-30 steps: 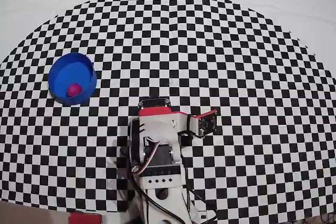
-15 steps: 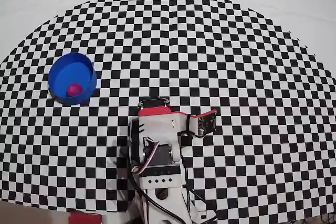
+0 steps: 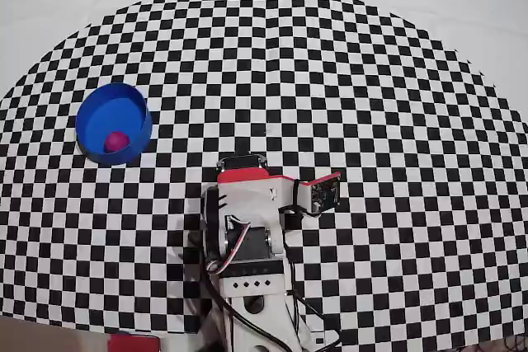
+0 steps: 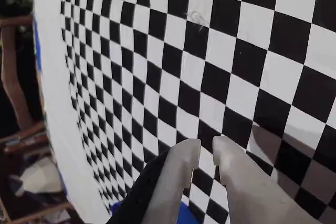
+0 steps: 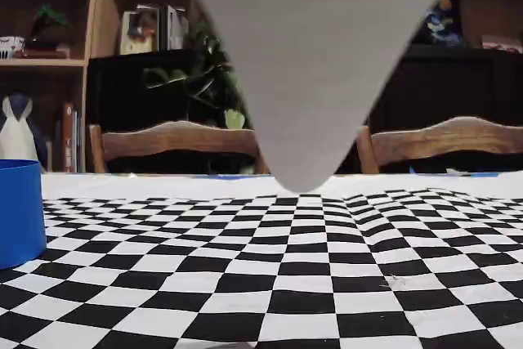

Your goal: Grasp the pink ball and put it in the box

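Ball: the pink ball (image 3: 116,140) lies inside the box (image 3: 89,107), toward its near wall.
Box: at the left of the checkered mat (image 3: 371,80), well apart from me.
My arm (image 3: 247,228): folded at the near middle.
My gripper: hidden beneath my arm from above.

The overhead view looks straight down on the checkered mat (image 3: 346,63), with the arm (image 3: 247,228) at bottom centre. The wrist view rides close above the mat, its pincer (image 4: 206,153) entering from the bottom edge. The fixed view sits low at worktop level, facing chairs (image 5: 176,138) and shelves; all three share the mat.
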